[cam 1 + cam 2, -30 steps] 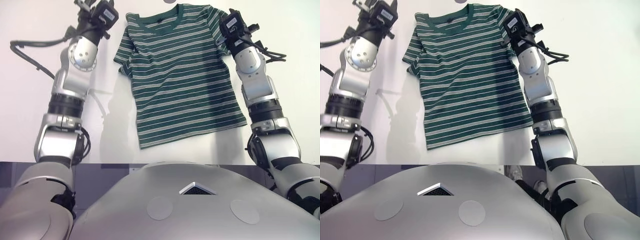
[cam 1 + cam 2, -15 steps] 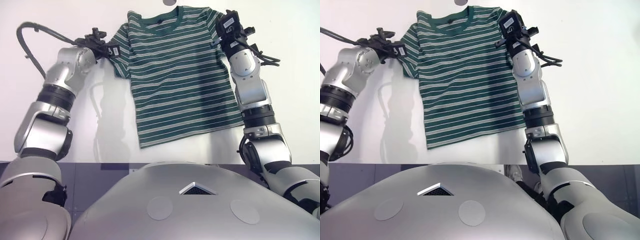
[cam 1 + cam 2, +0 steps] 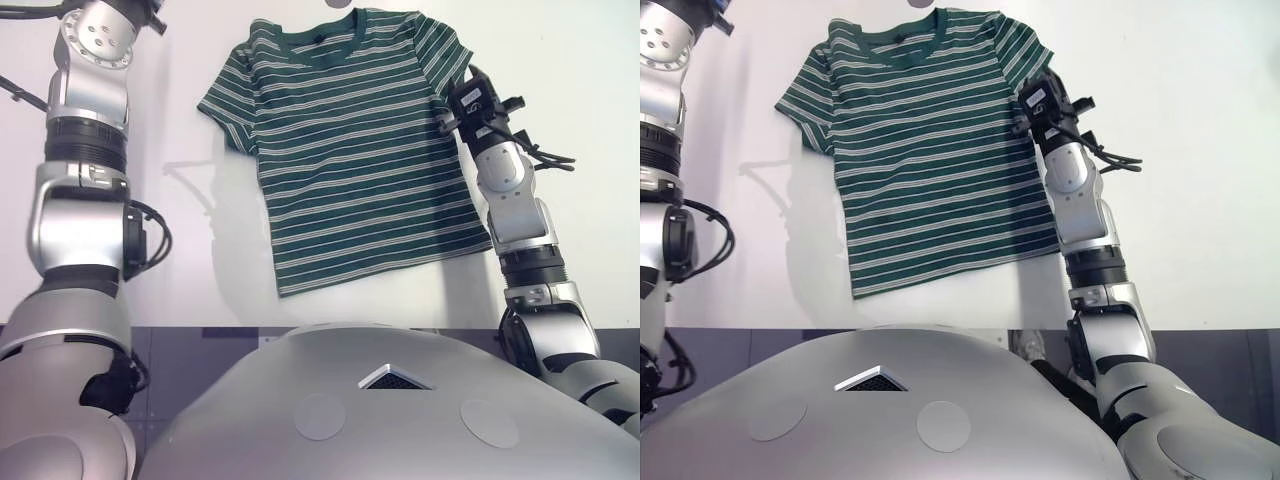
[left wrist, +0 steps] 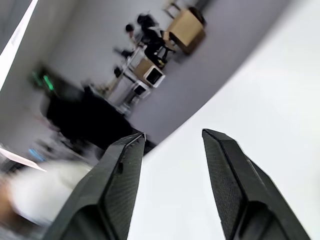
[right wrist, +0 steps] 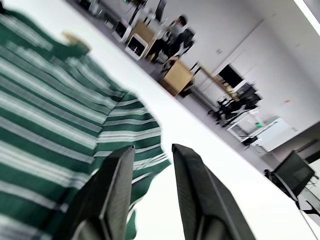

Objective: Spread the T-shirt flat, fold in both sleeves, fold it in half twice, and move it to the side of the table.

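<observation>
A green T-shirt point(image 3: 350, 140) with white stripes lies flat on the white table point(image 3: 590, 120), collar at the far side and both sleeves spread outward. My right gripper point(image 5: 152, 147) is open and hovers over the hem of the shirt's right sleeve point(image 5: 135, 145), with nothing between its fingers. In the eye views the right wrist point(image 3: 478, 105) sits just beside that sleeve point(image 3: 445, 50). My left gripper point(image 4: 172, 134) is open and empty above bare table, raised at the far left, away from the left sleeve point(image 3: 225, 105).
Bare white tabletop stretches to the left point(image 3: 180, 220) and right of the shirt. The table's near edge point(image 3: 180, 325) runs just below the shirt's hem. A small dark round object point(image 3: 338, 3) lies beyond the collar.
My left arm let go at the left sleeve and swung up to the far left, leaving that sleeve spread outward. My right gripper drew back from the shoulder to beside the right sleeve's hem.
</observation>
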You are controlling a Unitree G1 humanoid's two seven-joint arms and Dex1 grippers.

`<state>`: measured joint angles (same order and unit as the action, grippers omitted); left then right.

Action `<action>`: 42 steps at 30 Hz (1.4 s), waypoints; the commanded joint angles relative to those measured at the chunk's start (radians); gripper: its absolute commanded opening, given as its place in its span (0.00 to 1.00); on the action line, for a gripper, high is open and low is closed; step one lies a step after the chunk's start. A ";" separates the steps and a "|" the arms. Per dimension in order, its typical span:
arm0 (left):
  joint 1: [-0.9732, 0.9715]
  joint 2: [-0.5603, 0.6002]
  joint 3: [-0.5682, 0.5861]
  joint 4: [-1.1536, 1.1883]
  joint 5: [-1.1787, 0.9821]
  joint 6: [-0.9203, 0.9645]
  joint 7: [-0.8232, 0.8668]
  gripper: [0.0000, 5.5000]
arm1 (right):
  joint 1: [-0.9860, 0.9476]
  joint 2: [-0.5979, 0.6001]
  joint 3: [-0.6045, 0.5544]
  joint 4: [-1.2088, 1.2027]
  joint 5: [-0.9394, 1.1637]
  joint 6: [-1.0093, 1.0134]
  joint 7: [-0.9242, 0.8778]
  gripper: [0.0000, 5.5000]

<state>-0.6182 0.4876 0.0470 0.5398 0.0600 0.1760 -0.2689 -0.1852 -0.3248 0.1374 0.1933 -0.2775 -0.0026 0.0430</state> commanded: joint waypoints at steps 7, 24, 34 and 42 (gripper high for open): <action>0.462 -0.275 0.229 -0.650 -0.336 0.688 0.111 0.63 | 0.028 0.039 -0.056 -0.100 -0.001 -0.015 -0.060 0.25; 0.423 -0.358 0.152 -0.287 -0.258 0.426 0.200 0.32 | -0.002 0.087 -0.064 -0.090 -0.004 -0.002 -0.075 0.25; 0.386 -0.375 0.203 -0.218 -0.263 0.281 0.261 0.00 | -0.022 0.102 -0.055 -0.070 -0.009 -0.014 -0.075 0.25; 0.340 -0.380 0.244 -0.249 -0.282 0.250 0.317 0.00 | -0.036 0.099 -0.055 -0.045 -0.013 -0.033 -0.084 0.25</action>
<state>-0.2918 0.1072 0.3121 0.3121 -0.2392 0.4074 0.0408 -0.1942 -0.2259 0.0826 0.1399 -0.2826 -0.0264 -0.0324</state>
